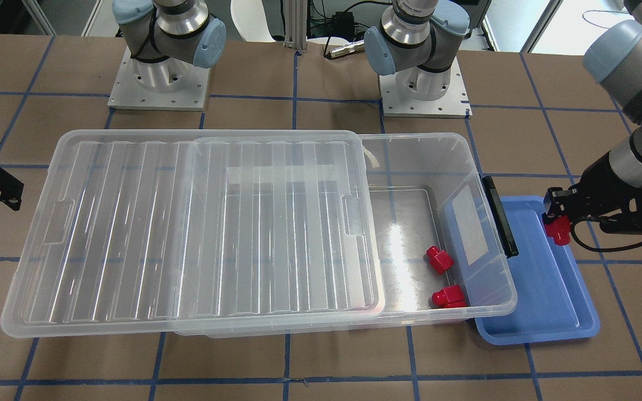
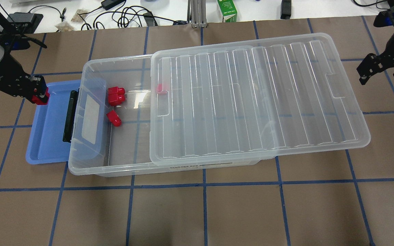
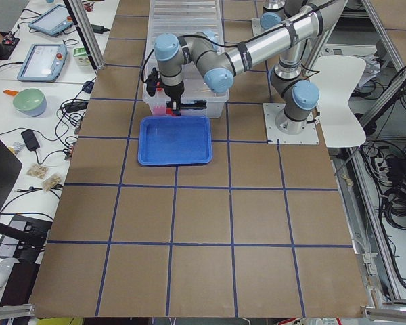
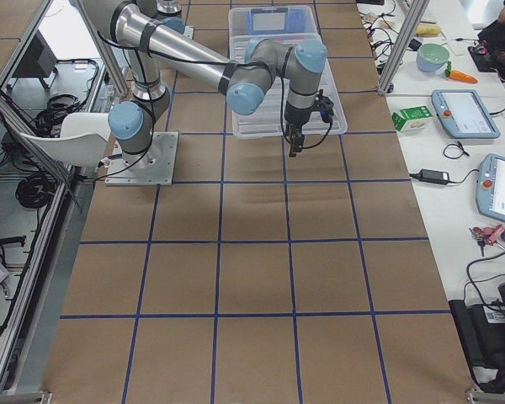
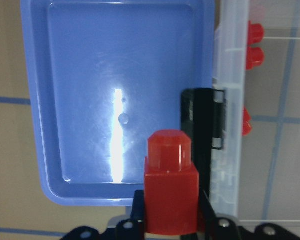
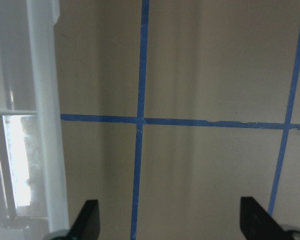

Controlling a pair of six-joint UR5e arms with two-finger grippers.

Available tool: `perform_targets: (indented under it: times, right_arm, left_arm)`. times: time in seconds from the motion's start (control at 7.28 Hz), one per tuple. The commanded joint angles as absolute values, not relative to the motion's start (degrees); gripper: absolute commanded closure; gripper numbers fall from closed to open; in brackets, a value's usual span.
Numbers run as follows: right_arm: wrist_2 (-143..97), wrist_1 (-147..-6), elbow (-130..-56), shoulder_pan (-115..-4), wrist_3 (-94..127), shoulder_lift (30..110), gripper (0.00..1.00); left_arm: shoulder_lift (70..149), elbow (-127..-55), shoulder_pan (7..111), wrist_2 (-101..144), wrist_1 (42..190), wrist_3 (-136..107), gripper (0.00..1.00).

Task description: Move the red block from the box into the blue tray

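Red block (image 5: 170, 192) is hanging in my left gripper (image 2: 39, 95); I am clenching its wider body between my fingers, and its narrower stub is pointing down and away from them. I am holding it raised over the blue tray (image 1: 549, 289), toward the tray's left side and not touching its floor. The tray is lying flat at the left end of the box (image 1: 482, 262), tucked just beside the black clip handle (image 1: 500, 214). The ribbed clear lid (image 1: 187, 223) is sitting slid to the right, overhanging that end and leaving the left part of the box uncovered. In that uncovered part three other red blocks (image 1: 439, 259) are lying on the floor close to the handle-end wall. My right gripper (image 6: 172, 225) is hovering off the right end of the lid, its fingers spread wide and gripping nothing, with only the table (image 2: 204, 212) showing beneath them. That table is wearing brown paper crossed by a grid of blue tape lines, and light is glaring off the box floor and the tray. Along the far edge, cables are trailing beside a green carton (image 2: 227, 10), and a white chair (image 3: 338, 74) is standing behind my bases.
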State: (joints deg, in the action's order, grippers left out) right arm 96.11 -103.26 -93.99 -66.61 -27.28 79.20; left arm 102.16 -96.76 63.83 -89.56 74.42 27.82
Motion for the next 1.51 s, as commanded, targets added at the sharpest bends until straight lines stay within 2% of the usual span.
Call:
perform_targets:
  times: [0.0, 0.14, 0.55, 0.69, 0.82, 1.1, 1.37]
  right_arm:
    - [96.0, -102.6, -94.6, -66.5, -27.3, 78.1, 0.00]
    - [96.0, -102.7, -95.5, -66.5, -27.2, 78.2, 0.00]
    - [95.7, -101.9, -96.1, -67.1, -26.9, 78.4, 0.00]
    - [95.3, -101.2, -96.1, -67.3, -26.6, 78.7, 0.00]
    - [95.3, -100.9, -96.1, -67.8, -26.6, 78.7, 0.00]
    - [95.2, -100.8, -96.1, -69.2, -26.5, 78.7, 0.00]
    - [95.2, -100.9, -96.1, -70.4, -24.9, 78.6, 0.00]
  left_arm:
    - [106.2, -102.9, 62.5, -89.0, 63.5, 30.6, 1.00]
    - [107.2, -106.0, 62.5, -89.1, 58.6, 30.7, 1.00]
    - [109.2, -107.2, 62.4, -89.2, 57.2, 30.7, 1.00]
    - [109.6, -107.6, 62.4, -89.7, 57.2, 30.8, 0.83]
    - [109.9, -107.7, 62.4, -89.6, 57.2, 30.2, 0.01]
    - [108.3, -105.5, 62.7, -90.2, 58.4, 30.2, 0.00]
    - [104.5, -100.4, 63.6, -90.2, 68.8, 28.9, 0.00]
